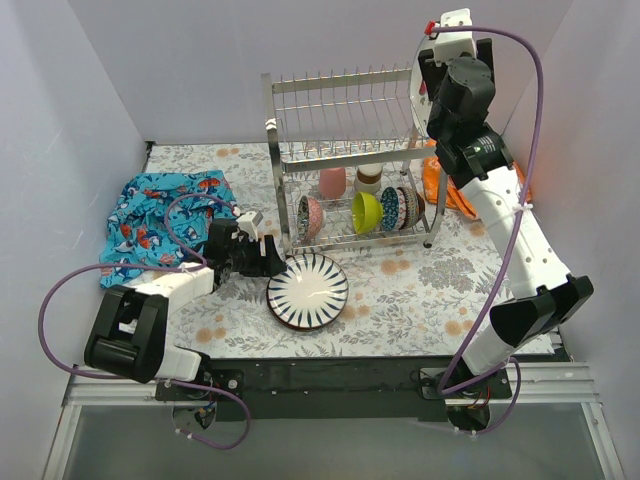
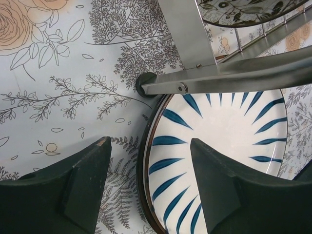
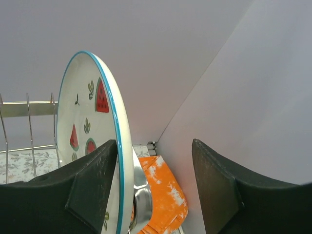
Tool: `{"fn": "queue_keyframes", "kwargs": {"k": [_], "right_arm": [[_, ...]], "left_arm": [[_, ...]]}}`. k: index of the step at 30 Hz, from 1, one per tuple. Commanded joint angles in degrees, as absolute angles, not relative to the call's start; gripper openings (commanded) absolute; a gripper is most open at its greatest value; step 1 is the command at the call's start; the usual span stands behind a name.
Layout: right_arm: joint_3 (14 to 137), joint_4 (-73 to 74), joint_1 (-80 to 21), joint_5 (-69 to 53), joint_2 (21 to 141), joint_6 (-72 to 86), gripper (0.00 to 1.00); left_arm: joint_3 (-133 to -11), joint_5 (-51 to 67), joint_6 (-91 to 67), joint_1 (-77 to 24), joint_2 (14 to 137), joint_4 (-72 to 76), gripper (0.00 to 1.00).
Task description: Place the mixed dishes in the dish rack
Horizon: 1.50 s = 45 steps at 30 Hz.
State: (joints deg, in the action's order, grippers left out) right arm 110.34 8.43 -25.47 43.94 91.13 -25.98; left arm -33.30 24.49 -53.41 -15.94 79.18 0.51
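Observation:
A white plate with dark blue stripes (image 1: 308, 290) (image 2: 229, 126) lies flat on the table in front of the dish rack (image 1: 350, 150). My left gripper (image 1: 272, 262) (image 2: 150, 142) is open and straddles its left rim, one finger over the tablecloth and one over the plate. The rack's lower tier holds a pink cup (image 1: 332, 182), a lime bowl (image 1: 366, 211) and patterned bowls (image 1: 311, 215). My right gripper (image 1: 425, 95) (image 3: 155, 144) is open, high at the rack's upper right. A white plate with a teal rim and watermelon marks (image 3: 85, 122) stands upright against its left finger.
A blue patterned cloth (image 1: 160, 220) lies at the left and an orange cloth (image 1: 440, 185) (image 3: 161, 190) behind the rack's right end. The rack's leg and foot (image 2: 146, 83) cross just beyond the striped plate. Enclosure walls stand close on both sides.

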Motion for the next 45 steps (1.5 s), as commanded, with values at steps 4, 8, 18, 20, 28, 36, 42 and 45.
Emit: {"fn": "queue_keyframes", "kwargs": {"k": [4,8,18,20,28,36,42,45], "right_arm": [[112.67,3.25,-25.05,47.20,88.95,-27.95,0.70],[113.56,3.43,-27.41,46.41,86.84,-28.65,0.76],[95.65,9.93,-31.38,41.21,69.01,-30.50,0.98],[94.05,9.93,-31.38,41.83,66.99,-31.55,0.98],[87.38,10.28,-31.38,40.61,62.32,-35.94,0.96],[83.15,24.31,-31.38,23.41,56.52,-28.34,0.98],[77.80,34.10,-31.38,-1.65,54.41,-17.41,0.98],[71.57,32.79,-31.38,-5.18,54.49,-15.65,0.98]], "left_arm": [[-32.87,25.05,-53.70,-15.82,76.12,2.02,0.66],[-32.96,24.52,-53.79,-15.82,75.59,1.58,0.69],[-34.19,28.82,-50.36,-15.82,78.83,0.44,0.54],[-34.98,29.88,-50.62,-15.82,80.41,0.35,0.46],[-36.38,31.03,-50.98,-15.82,82.62,-1.58,0.16],[-39.89,31.81,-45.45,-15.82,81.13,-9.22,0.00],[-42.45,33.66,-42.02,-15.82,77.44,-15.29,0.00],[-43.41,34.36,-39.30,-15.82,76.12,-18.80,0.00]]}}
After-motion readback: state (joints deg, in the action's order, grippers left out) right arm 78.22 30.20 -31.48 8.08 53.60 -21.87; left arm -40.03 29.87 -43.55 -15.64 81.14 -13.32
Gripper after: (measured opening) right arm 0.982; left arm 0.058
